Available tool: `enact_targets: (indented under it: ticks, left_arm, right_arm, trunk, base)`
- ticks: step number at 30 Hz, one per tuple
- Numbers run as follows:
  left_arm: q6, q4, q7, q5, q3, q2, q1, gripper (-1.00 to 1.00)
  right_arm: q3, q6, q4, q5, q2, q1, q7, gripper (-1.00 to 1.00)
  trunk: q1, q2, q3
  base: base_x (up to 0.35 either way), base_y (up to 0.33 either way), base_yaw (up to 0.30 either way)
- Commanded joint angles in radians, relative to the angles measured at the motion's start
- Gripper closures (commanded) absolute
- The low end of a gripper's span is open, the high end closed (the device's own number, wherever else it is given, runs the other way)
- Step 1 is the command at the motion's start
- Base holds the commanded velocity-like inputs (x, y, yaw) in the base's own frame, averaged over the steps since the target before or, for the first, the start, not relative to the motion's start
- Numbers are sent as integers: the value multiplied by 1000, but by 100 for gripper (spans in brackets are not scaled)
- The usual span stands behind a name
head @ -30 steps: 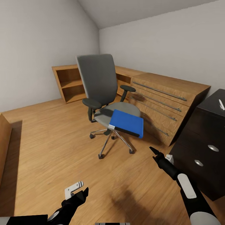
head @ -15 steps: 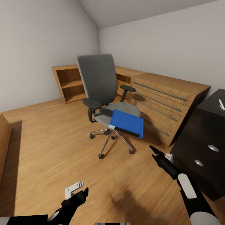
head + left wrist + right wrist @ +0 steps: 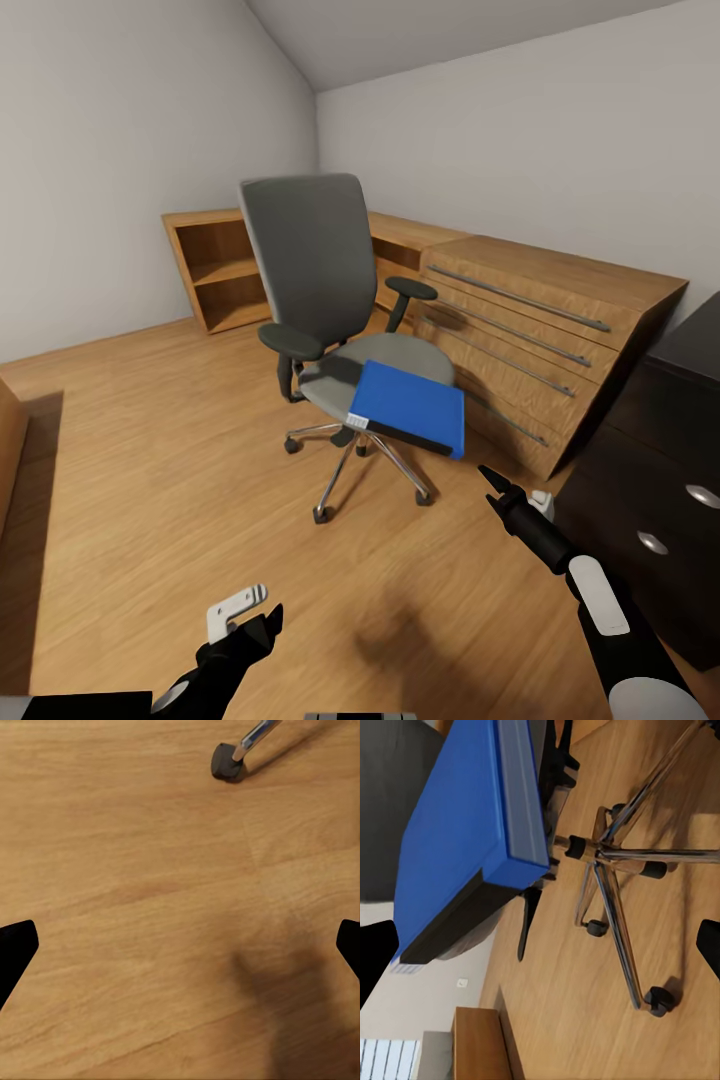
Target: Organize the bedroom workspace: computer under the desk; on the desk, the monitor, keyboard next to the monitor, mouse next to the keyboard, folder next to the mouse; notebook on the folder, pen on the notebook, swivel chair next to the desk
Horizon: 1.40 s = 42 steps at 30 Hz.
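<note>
The swivel chair [image 3: 320,290], grey with black armrests, stands mid-room on its silver base [image 3: 619,900]. On its seat lies the blue folder [image 3: 410,405], overhanging the front edge; the right wrist view shows the folder [image 3: 457,832] close up. My right gripper [image 3: 512,490] hovers open, low and to the right of the chair, pointing at the folder. My left gripper [image 3: 250,612] is open above bare floor, with one chair castor [image 3: 225,761] ahead of it. The desk [image 3: 640,440] shows its dark drawers at the right edge. The computer, monitor, keyboard, mouse, notebook and pen are out of view.
A light-wood dresser [image 3: 540,330] with long bar handles stands behind the chair, right beside the desk. A low open bookshelf [image 3: 225,275] runs along the back wall. Another wooden piece [image 3: 8,440] juts in at the left edge. Wood floor [image 3: 160,470] lies open left of the chair.
The whole head view has shifted: the chair sits slightly lower in the picture, the desk has slid toward the right edge and its top has partly left the view. Both arms keep the same pose.
</note>
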<state>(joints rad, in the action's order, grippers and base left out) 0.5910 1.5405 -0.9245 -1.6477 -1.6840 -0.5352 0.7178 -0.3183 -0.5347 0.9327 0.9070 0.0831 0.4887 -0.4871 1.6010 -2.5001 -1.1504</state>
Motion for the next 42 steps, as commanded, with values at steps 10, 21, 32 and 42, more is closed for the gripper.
enact_targets:
  ticks: [10,21,32,42]
  left_arm:
    - [3,1,-2,-3,-3,0,2,-100]
    - [3,-4,-2,-4,-3,0,2,-100]
    - [3,-26,-2,-3,-4,2,2,-100]
    - [3,-28,-4,-4,-3,12,2,-100]
  right_arm:
    - [0,-8,-1,6,-1,1,0,-100]
    - [1,-8,-2,6,-2,1,1,-100]
    - [1,-8,-2,6,-2,0,1,-100]
    - [0,-8,-2,6,-1,1,1,-100]
  trunk:
    - [0,0,-1]
    - [0,0,-1]
    - [0,0,-1]
    - [0,0,-1]
  base:
    - [113,62,0]
    - [74,54,0]
    - [78,73,0]
    - [18,15,0]
